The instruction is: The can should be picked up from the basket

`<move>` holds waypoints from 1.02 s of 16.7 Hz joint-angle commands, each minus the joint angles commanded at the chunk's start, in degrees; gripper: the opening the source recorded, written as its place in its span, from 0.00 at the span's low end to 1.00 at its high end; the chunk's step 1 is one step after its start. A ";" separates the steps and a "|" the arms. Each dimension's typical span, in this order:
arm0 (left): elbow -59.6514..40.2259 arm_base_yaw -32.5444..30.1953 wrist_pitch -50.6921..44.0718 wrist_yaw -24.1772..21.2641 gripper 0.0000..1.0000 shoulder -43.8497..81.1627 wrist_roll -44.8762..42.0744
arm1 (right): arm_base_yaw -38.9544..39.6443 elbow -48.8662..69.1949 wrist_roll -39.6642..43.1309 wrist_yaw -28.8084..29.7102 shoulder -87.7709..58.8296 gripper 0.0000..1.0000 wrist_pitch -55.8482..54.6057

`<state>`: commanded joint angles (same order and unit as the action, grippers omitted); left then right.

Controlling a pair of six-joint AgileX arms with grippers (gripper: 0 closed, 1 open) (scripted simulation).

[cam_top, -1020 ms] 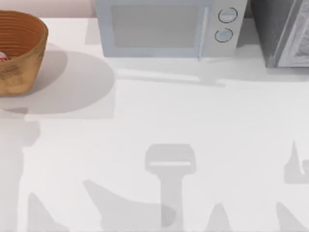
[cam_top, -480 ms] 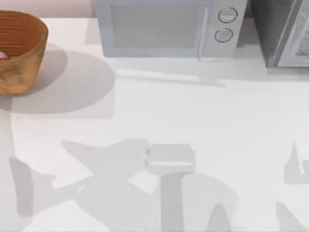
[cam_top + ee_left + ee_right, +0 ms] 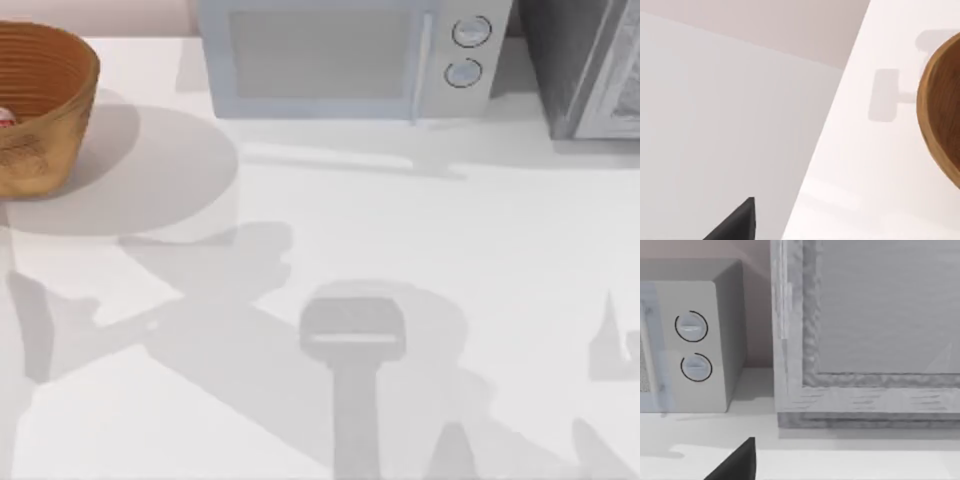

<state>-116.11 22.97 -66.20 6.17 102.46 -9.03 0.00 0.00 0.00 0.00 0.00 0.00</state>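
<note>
Basket [image 3: 45,105] sits at the far left corner of the worktop [image 3: 400,230] in the top view, cut by the left edge, orange-brown wicker with ribbed inside. Can [image 3: 6,117] is inside it, just a small white-and-red sliver showing at the left edge against the inner wall. Microwave [image 3: 345,58] stands at the back middle, two round knobs on its right panel; grey cabinet [image 3: 585,65] is at the back right, just beside it. Arm shadows lie across the near half of the worktop.

Left wrist view: basket rim [image 3: 940,120] curves in at one side, resting on the pale worktop, near the worktop edge. One dark fingertip of my left pincer [image 3: 737,222] pokes into the corner; can't tell how far it's spread, nothing seen in it.

Right wrist view: faces the microwave knobs and the grey cabinet front, well apart from the basket. One dark fingertip of my right pincer [image 3: 737,462] shows; can't tell its opening either.
</note>
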 joint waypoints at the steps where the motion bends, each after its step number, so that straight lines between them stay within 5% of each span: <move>1: -3.02 -0.14 -1.34 -0.56 1.00 2.29 -0.01 | 0.00 0.00 0.00 0.00 0.00 1.00 0.00; 17: -44.20 -9.26 -22.90 -11.97 1.00 46.11 -2.19 | 0.00 0.00 0.00 0.00 0.00 1.00 0.00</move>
<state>-160.31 13.71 -89.10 -5.81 148.57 -11.22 0.00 0.00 0.00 0.00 0.00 0.00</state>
